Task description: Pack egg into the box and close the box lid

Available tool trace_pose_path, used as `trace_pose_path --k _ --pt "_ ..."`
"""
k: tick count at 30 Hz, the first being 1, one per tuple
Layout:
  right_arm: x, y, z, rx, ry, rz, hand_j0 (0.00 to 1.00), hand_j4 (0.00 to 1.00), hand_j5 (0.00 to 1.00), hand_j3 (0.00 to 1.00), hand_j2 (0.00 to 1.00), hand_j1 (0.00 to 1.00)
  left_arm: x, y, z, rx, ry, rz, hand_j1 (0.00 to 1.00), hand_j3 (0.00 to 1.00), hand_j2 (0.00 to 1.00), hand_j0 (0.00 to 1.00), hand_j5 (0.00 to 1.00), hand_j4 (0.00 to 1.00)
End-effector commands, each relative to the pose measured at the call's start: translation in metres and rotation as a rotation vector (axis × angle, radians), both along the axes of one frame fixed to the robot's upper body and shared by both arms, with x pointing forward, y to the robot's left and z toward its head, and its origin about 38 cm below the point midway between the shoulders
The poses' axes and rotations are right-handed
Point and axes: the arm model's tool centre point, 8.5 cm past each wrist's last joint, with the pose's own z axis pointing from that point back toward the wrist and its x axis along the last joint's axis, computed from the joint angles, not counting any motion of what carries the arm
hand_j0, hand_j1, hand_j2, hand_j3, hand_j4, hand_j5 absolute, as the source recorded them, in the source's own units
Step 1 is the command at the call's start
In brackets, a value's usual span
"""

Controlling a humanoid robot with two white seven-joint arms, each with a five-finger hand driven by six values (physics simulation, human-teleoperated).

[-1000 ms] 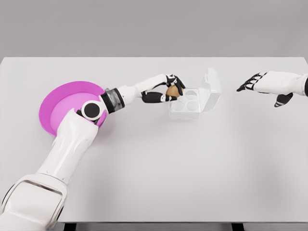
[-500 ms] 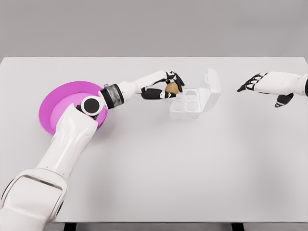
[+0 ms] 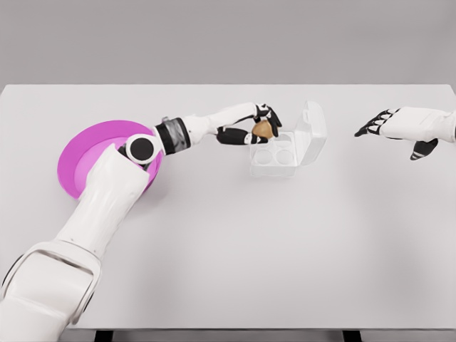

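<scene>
1. Left hand (image 3: 258, 128), just above the frame's centre, has its fingers clenched around the egg (image 3: 263, 129), which shows brown between them.
2. Egg and hand sit at the upper-left edge of the box (image 3: 274, 158), at its far-left cup; whether the egg is clear of the tray or touching it cannot be told.
3. Open cups lie just right of and below the egg, so I judge the coming move to be a short lowering toward the lower right.
4. Box lid (image 3: 313, 132) stands raised on the right side, tilted away from the hand.
5. Right hand (image 3: 395, 127), at the right edge, hangs with fingers spread, holding nothing, well apart from the lid and farther from it than the busy left hand.
6. Pink plate (image 3: 89, 146) lies at the left, behind the left arm.
</scene>
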Motion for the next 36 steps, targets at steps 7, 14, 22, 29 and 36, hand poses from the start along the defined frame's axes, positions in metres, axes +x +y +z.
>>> trace_pose_path --k 7,14,22,29,36 --pt "0.0 -0.001 0.001 0.004 -0.001 -0.005 1.0 1.0 1.0 1.0 1.0 1.0 -0.002 -0.007 0.001 0.02 -0.006 -0.023 0.42 0.42 0.42 0.42 0.42 0.42" --pt "0.0 -0.001 0.0 0.006 -0.001 -0.006 1.0 1.0 1.0 1.0 1.0 1.0 -0.002 -0.01 0.0 0.034 -0.008 -0.032 0.42 0.42 0.42 0.42 0.42 0.42" --pt "0.0 -0.001 0.0 0.006 -0.001 -0.006 1.0 1.0 1.0 1.0 1.0 1.0 -0.002 -0.01 -0.001 0.037 -0.007 -0.033 0.47 0.47 0.47 0.47 0.47 0.47" --pt "0.0 -0.001 0.001 0.007 -0.001 -0.006 1.0 1.0 1.0 1.0 1.0 1.0 -0.003 -0.013 0.0 0.045 -0.01 -0.043 0.53 0.53 0.53 0.53 0.53 0.53" --pt "0.0 -0.001 0.001 0.007 -0.001 -0.006 1.0 1.0 1.0 1.0 1.0 1.0 -0.002 -0.011 -0.004 0.05 0.001 -0.037 0.55 0.55 0.55 0.55 0.55 0.55"
